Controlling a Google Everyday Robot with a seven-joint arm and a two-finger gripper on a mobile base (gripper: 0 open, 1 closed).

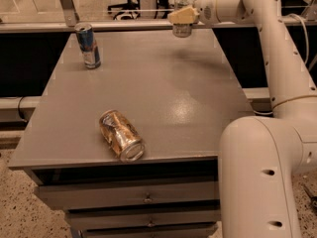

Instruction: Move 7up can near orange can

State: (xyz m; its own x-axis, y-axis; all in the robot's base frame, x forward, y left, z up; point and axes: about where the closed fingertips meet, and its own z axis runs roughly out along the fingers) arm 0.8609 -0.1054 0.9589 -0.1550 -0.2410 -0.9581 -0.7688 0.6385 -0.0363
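The 7up can (183, 3) is silvery with a silver top and stands upright at the far edge of the grey table (158, 88). My gripper (182, 17) is around its middle, its cream fingers (181, 16) across the can's front, shut on it. The can's base looks a little above the table top. The orange can (121, 135) is golden, dented, and lies on its side near the table's front edge, its silver rim toward me. It is far from the 7up can.
A slimmer blue-and-silver can (88, 45) stands upright at the table's far left. My white arm (277, 58) runs along the table's right side. Drawers (143, 198) are below the table front. A metal rail (119, 26) runs behind the table.
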